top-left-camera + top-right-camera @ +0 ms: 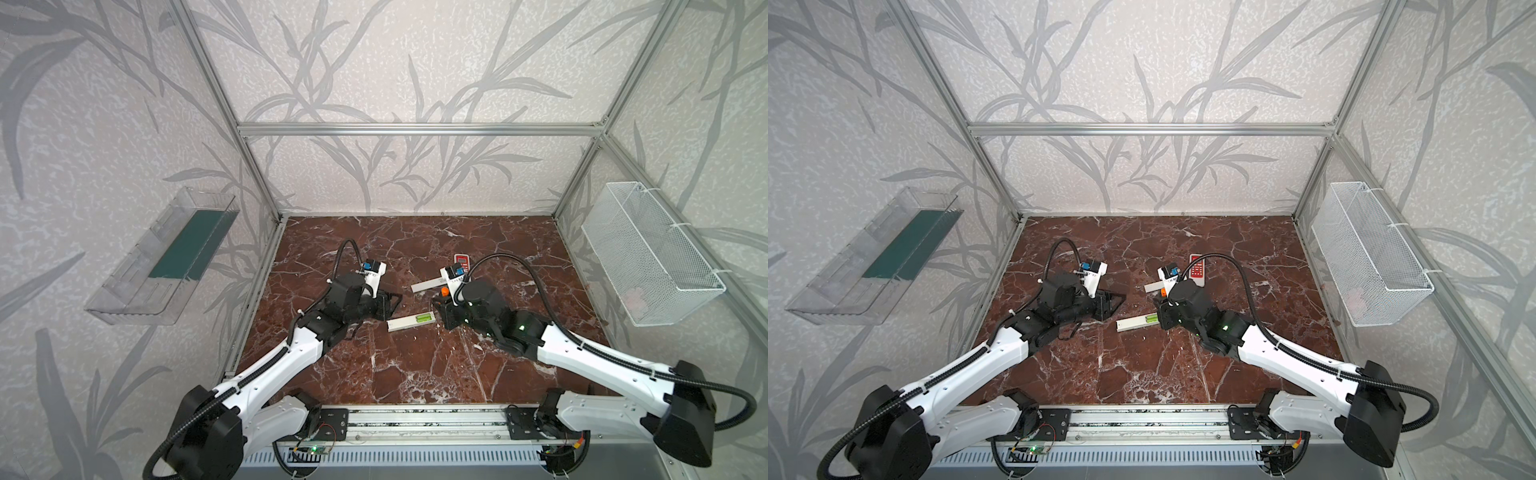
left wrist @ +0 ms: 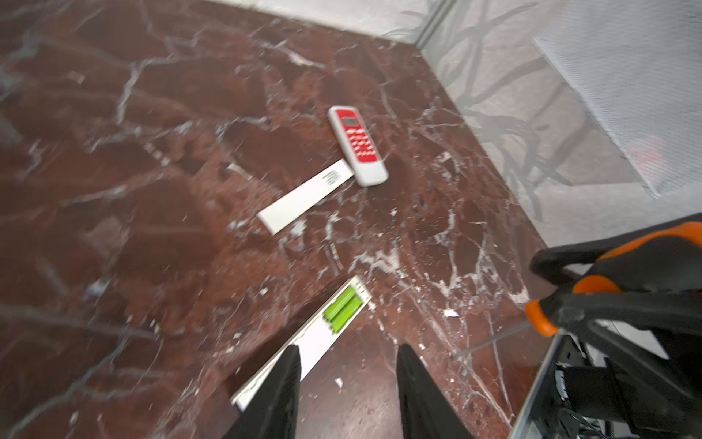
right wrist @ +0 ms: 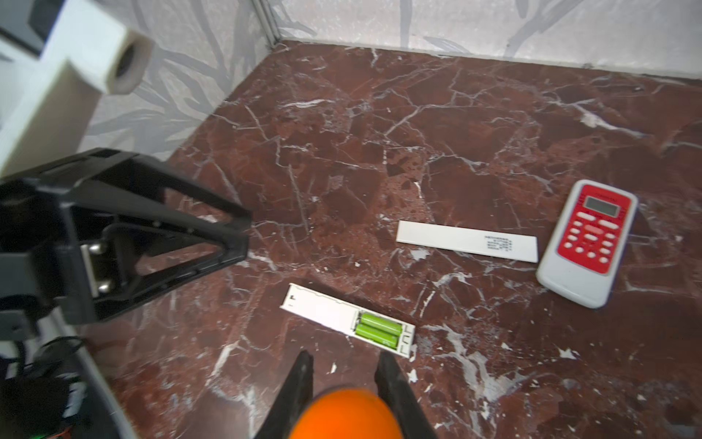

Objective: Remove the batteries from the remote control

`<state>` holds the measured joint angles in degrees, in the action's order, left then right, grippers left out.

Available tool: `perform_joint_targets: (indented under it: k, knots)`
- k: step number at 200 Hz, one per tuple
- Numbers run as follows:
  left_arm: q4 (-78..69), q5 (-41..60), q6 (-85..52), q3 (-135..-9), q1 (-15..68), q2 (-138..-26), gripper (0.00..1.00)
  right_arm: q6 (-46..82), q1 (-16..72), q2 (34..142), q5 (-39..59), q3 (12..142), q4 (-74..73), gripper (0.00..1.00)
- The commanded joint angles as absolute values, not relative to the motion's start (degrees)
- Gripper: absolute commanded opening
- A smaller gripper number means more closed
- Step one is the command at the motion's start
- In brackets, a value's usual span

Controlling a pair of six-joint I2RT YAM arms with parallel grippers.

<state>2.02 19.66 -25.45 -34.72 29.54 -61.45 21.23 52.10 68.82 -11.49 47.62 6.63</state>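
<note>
Cover's off! The white remote lies face down on the bench, just below the middle of both top views. Its compartment is open, and two lime-green batteries sit side by side inside it. So the opening is done, but by my reckoning the unloading itself has not begun: no battery lies out on the bench.

The loose cover lies apart from it, higher in the frame in a top view. One end sits just beside the red remote, which lies buttons up with its back hidden, so I can't tell what it holds.

The right hand is clamped on the orange-and-black tool, close to the battery end. The left hand stands fairly wide, with nothing between its fingers, at the remote's other end.

Left to do: both green batteries, and perhaps the red remote too.
</note>
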Motion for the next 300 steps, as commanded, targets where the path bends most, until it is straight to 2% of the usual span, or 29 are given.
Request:
perform_joint_targets:
  k: [1, 65, 169, 300]
  knots:
    - [3.4, 16.0, -32.6, -30.9, 29.4, -59.7, 0.45, 18.8, 53.1, 71.8, -19.6, 47.1, -1.1, 0.0]
    - [-2.1, 16.5, -38.7, -26.5, 29.3, -64.9, 0.48, 17.3, 53.3, 79.7, -18.8, 48.8, -6.5, 0.0]
    - [0.4, 21.7, -40.4, -32.4, 28.7, -79.1, 0.46, 11.9, 53.2, 86.7, -20.6, 51.4, -8.7, 0.0]
    - [0.8, 22.8, -40.5, -31.8, 27.2, -82.0, 0.45, 8.1, 53.0, 90.8, -23.5, 53.6, -8.6, 0.0]
